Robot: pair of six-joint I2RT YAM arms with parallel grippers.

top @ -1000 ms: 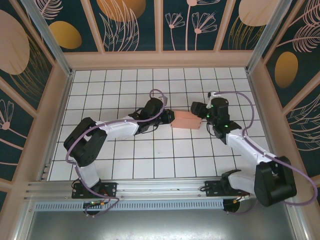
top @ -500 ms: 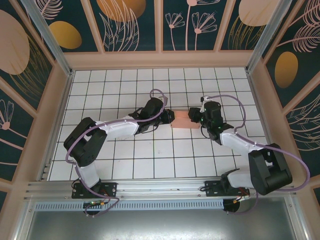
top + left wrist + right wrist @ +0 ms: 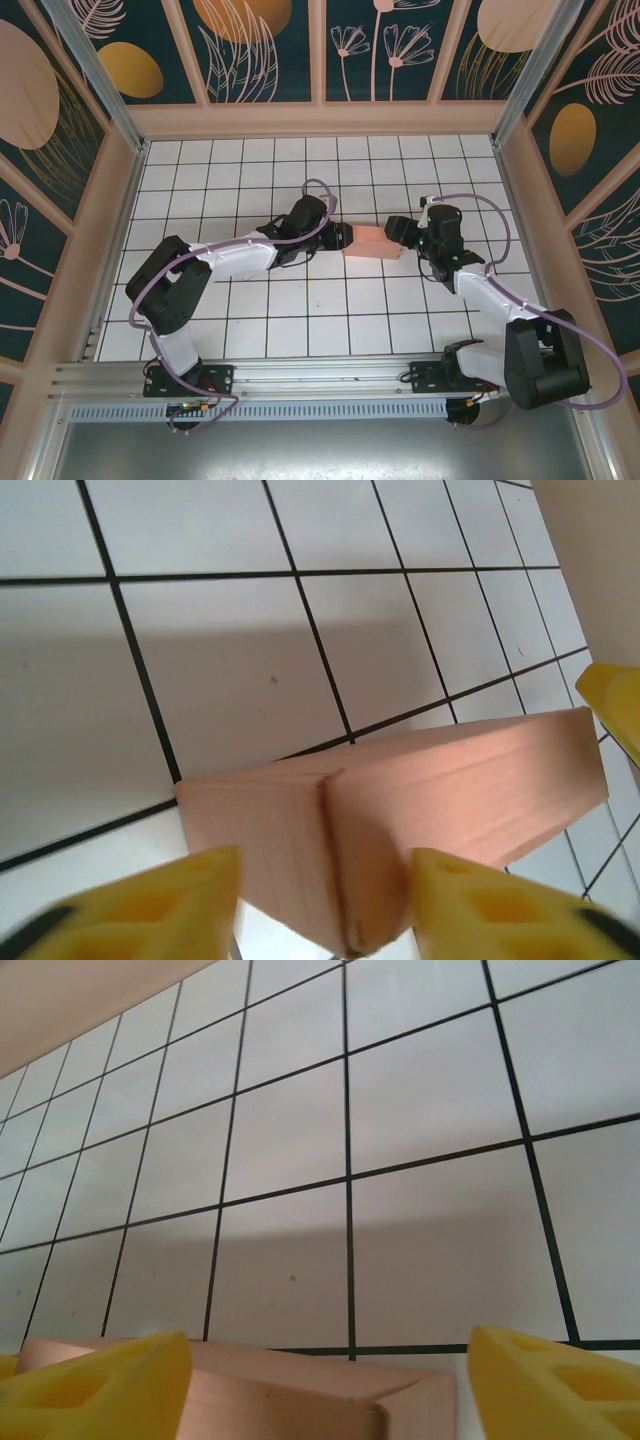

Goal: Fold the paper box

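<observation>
The box [image 3: 372, 241] sits mid-counter [image 3: 250, 170], left jaws part-open astride its left end and right jaws wide over the other; being light, easily dented card, it probably wants gentle pinches along folded edges.

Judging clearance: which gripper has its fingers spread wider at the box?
The right gripper: its yellow fingers stand far apart, the box low between them. On the left gripper they sit closer together, flanking a box corner.
</observation>
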